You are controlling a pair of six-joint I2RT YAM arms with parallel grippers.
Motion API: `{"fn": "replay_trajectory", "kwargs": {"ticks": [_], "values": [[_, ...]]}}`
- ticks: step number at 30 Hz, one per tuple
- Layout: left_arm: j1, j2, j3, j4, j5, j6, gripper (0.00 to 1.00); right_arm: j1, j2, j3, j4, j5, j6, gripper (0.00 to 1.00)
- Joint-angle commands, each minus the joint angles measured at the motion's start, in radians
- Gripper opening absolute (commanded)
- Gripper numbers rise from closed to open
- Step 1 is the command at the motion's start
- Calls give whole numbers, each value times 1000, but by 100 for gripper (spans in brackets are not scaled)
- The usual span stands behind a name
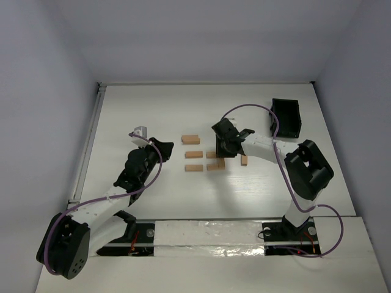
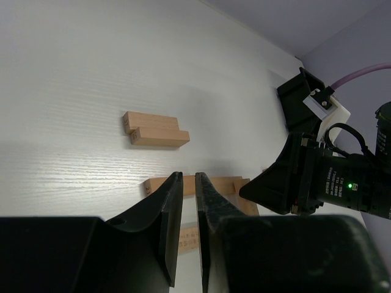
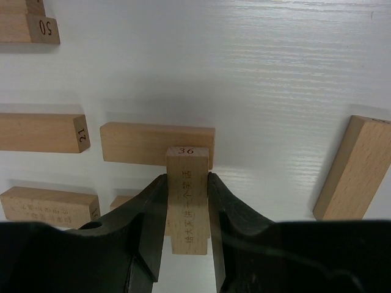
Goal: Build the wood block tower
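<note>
Above the white surface [image 1: 153,110], the right gripper [image 3: 187,204], jaws clamped on a numbered wood block [image 3: 187,201], should lower it squarely across the flat-lying blocks [image 3: 157,143]; the left gripper [image 2: 189,201] idles nearly closed, empty

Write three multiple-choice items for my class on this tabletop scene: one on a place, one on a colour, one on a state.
1. Where is the black box?
A. far right of the table
B. between the arm bases
C. on the blocks

2. What colour are the blocks?
A. blue
B. light tan
C. green

3. What is the right tool doing?
A. hanging open with nothing in it
B. gripping the black box
C. gripping a block

Answers: 1 A, the top view shows the box by the table's right edge; 2 B, every block is pale wood; 3 C, the right wrist view shows its fingers pressed on a block numbered 36.
</note>
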Motion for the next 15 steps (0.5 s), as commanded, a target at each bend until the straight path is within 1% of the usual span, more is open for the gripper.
{"fn": "replay_trajectory", "kwargs": {"ticks": [1, 4, 10, 15], "values": [[4, 2, 49, 57, 8, 4, 12, -5, -16, 7, 30, 1, -9, 38], [4, 3, 49, 55, 8, 4, 12, -5, -23, 5, 33, 7, -5, 40], [4, 3, 49, 55, 8, 4, 12, -5, -48, 7, 32, 29, 2, 48], [4, 2, 49, 57, 10, 6, 12, -5, -92, 2, 24, 70, 7, 48]]}}
